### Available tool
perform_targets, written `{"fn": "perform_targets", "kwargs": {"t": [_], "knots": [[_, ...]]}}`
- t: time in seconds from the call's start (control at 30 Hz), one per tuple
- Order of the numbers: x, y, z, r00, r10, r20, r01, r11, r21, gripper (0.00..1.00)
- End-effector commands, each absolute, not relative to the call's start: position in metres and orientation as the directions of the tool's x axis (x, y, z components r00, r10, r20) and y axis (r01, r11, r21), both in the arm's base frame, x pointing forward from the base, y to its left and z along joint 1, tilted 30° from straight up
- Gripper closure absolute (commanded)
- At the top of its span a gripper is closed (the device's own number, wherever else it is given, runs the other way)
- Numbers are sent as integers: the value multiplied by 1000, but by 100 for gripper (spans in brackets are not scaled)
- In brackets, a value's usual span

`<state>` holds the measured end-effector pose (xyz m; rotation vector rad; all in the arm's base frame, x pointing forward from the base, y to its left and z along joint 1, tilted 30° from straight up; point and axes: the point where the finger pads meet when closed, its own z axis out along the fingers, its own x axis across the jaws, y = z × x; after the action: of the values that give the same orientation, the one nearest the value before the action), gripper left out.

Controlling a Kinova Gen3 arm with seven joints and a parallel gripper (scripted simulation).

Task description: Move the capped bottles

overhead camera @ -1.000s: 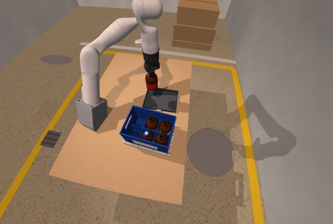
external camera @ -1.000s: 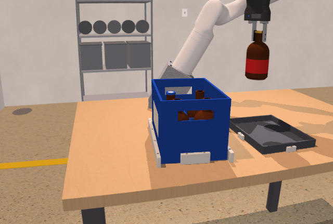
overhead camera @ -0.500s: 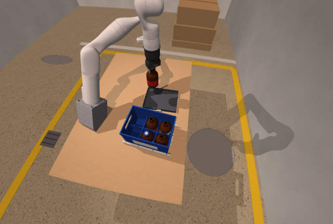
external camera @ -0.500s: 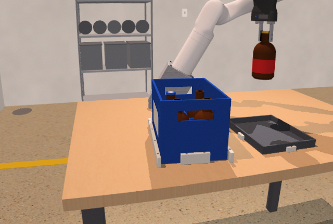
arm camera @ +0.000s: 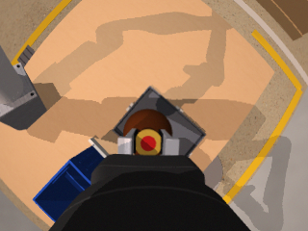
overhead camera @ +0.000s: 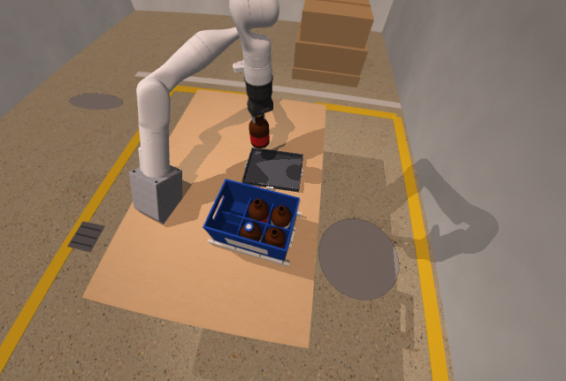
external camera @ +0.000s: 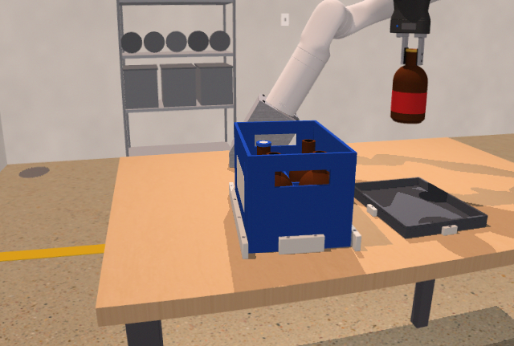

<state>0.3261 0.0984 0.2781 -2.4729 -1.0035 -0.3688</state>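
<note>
The blue crate [overhead camera: 250, 247] [external camera: 299, 209] [arm camera: 62, 191] stands beside the tray [overhead camera: 272, 185] [external camera: 446, 225] [arm camera: 180, 115], its walls rising above the tray's low rim; open air lies over the tray's bare floor.

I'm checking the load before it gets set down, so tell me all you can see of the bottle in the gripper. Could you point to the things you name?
The bottle [overhead camera: 259, 132] [external camera: 409, 101] [arm camera: 147, 121] is dark brown, like glass, with rounded shoulders, a narrow neck, a wide red label band and a yellow cap with a red centre. It hangs upright in the air, its neck end between the gripper's two fingers, touching nothing else.
</note>
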Motion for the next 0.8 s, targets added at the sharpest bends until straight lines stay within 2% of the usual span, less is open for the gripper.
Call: {"fn": "perform_targets", "kwargs": {"t": [0.0,0.77], "knots": [[326,99,279,698,593,401,712,-635,-299,100],[330,116,243,697,593,403,713,-635,-298,100]]}}
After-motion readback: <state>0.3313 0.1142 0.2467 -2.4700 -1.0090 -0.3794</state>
